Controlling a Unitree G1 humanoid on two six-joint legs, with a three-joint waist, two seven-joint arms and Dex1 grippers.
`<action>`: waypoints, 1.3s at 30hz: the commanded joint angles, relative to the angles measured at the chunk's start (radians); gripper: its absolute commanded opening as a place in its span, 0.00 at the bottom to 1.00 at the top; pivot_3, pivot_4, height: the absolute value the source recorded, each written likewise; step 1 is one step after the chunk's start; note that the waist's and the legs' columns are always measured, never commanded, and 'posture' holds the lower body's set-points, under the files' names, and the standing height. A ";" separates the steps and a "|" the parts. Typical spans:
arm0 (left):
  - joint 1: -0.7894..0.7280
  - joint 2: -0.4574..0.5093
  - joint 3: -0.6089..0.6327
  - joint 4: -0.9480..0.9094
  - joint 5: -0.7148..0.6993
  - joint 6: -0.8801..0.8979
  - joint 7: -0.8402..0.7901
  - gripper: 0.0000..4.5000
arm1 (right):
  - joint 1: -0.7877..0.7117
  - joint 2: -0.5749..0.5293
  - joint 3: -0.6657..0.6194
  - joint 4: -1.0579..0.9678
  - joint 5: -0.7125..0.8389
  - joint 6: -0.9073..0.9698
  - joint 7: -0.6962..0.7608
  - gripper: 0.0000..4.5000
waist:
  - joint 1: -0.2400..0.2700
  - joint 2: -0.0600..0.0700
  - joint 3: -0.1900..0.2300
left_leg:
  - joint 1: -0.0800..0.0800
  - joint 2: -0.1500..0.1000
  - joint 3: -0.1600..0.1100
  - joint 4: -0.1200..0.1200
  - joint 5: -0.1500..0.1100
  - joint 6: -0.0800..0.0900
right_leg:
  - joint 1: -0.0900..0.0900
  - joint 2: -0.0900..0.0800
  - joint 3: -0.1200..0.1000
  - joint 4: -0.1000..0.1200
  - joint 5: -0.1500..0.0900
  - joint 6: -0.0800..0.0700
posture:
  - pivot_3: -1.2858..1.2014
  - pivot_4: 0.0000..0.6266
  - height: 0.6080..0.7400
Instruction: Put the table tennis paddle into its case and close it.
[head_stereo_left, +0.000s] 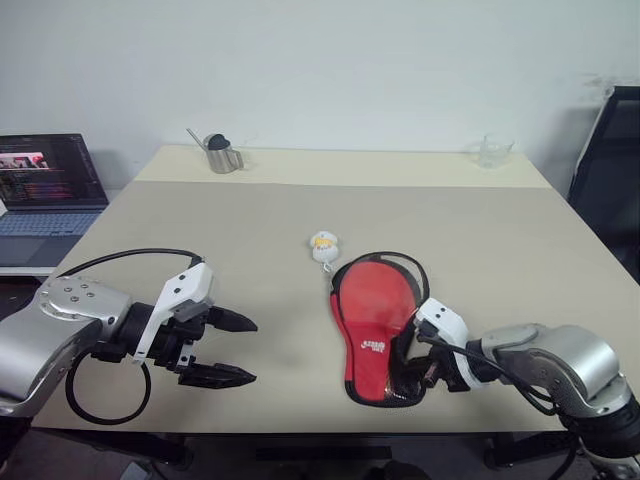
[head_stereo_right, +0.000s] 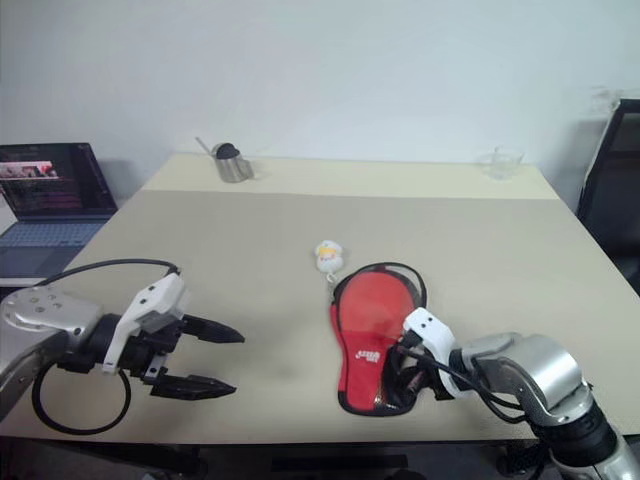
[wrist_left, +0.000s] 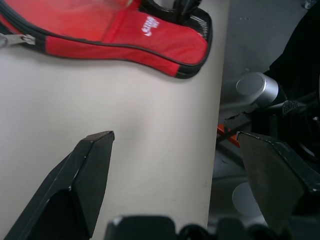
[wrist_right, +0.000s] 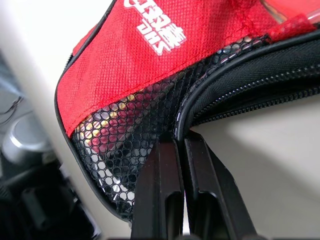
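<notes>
The case (head_stereo_left: 372, 320) lies flat on the table near its front edge, red side with the white logo up and its narrow handle end toward me. Black zip edging gapes along its round right side. My right gripper (head_stereo_left: 413, 374) is at the handle end beside the mesh pocket (wrist_right: 125, 145), shut, with its fingertips (wrist_right: 172, 150) pinched on the black zip edging. My left gripper (head_stereo_left: 252, 350) hovers open over bare table to the left of the case, holding nothing. The paddle is hidden; I cannot tell it apart from the red case.
A small white figure keychain (head_stereo_left: 323, 243) lies just beyond the case's round end. A metal pitcher (head_stereo_left: 224, 153) and a clear glass (head_stereo_left: 492, 152) stand at the far edge. A laptop (head_stereo_left: 45, 185) sits off to the left, a black chair (head_stereo_left: 610, 170) to the right.
</notes>
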 joint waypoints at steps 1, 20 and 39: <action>-0.004 0.009 0.007 -0.006 0.007 -0.017 -0.012 0.95 | 0.029 -0.028 0.026 -0.060 0.081 0.040 0.047 0.01 | 0.000 0.000 0.000 | 0.000 0.000 0.000 0.000 0.000 0.000 | 0.000 0.000 0.000 0.000 0.000 0.000 | 0.52 0.24 1.00; -0.020 -0.009 0.003 0.009 0.028 -0.030 0.016 0.95 | -0.039 -0.043 0.079 0.000 0.075 0.011 0.022 0.10 | -0.001 0.000 0.000 | 0.000 0.001 0.000 0.001 0.000 0.000 | 0.000 0.000 0.000 0.001 0.000 0.000 | 0.52 0.24 1.00; 0.015 -0.017 0.047 0.015 0.031 -0.038 0.064 0.95 | -0.205 -0.362 0.111 0.205 -0.028 -0.331 0.324 0.99 | 0.001 0.001 0.000 | 0.000 0.009 0.002 0.004 -0.001 -0.001 | 0.000 0.002 -0.002 0.001 0.000 0.000 | 0.52 0.24 1.00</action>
